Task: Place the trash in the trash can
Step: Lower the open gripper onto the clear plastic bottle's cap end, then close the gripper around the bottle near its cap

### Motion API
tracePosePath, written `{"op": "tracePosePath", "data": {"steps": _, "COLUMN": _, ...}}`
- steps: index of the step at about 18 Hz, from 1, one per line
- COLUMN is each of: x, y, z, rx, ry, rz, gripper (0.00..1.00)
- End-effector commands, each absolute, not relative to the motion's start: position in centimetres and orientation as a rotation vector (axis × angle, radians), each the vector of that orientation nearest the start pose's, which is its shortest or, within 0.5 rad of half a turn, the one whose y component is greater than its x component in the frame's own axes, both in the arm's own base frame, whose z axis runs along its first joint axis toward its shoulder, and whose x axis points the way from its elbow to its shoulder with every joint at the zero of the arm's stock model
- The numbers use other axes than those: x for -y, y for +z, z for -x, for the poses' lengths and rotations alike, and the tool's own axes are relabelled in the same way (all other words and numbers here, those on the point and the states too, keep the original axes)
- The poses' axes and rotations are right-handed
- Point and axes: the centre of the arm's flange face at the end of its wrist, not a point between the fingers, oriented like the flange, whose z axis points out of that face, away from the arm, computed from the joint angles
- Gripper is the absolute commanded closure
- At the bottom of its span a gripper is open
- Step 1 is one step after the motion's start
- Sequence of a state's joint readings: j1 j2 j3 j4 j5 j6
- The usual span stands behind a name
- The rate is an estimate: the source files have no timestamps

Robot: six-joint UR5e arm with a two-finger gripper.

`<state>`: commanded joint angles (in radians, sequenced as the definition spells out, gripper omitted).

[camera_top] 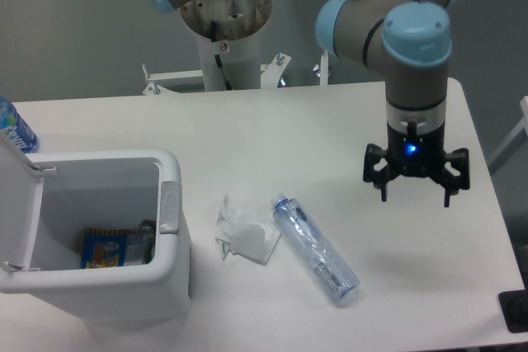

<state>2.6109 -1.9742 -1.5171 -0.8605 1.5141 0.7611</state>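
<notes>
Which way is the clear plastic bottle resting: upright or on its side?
On its side: the clear, bluish plastic bottle lies flat on the white table, cap end beside the crumpled white napkin.

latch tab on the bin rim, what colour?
Grey, on the white trash can; the latch tab shows in the fixed camera view.

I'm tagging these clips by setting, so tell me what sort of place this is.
Probably a robotics lab or test cell, not a home. A robot arm on a bolted pedestal stands behind a plain white table, its gripper open, with a trash can, plastic bottle and napkin staged like a trial.
</notes>
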Motion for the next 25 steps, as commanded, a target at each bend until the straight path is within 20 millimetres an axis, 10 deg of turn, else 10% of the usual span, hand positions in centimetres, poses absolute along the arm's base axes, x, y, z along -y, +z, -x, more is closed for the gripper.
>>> {"op": "tracePosePath", "data": {"steps": 16, "x": -52.8, "y": 22.8, "z": 45.9, "rx": 1.026, "ry": 0.008, "rz": 2.769, "gripper": 0.00}}
{"op": "tracePosePath", "data": {"steps": 25, "x": -54.9, "y": 20.6, "z": 48.2, "rx": 1.356, "ry": 0.163, "rz": 2.629, "gripper": 0.00}}
